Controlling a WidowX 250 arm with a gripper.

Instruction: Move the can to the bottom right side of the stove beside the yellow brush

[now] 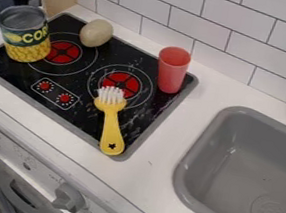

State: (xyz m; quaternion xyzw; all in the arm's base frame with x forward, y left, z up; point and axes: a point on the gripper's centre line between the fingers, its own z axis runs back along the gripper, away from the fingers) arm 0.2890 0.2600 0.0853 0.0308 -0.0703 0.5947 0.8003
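Observation:
The can (pixel 26 35), with a dark green and yellow corn label and a grey metal top, stands upright at the left end of the black stove top (pixel 86 116), beside the left burner. The yellow brush (pixel 111 126) lies toward the stove's lower right. Its white bristles are at the edge of the right burner, and its handle points down to the stove's front right corner.
A red cup (pixel 172 71) stands at the stove's back right corner. A beige egg-shaped object (pixel 97 33) lies at the back left. The grey sink (pixel 194 151) is to the right, and a tiled wall (pixel 198 27) runs behind.

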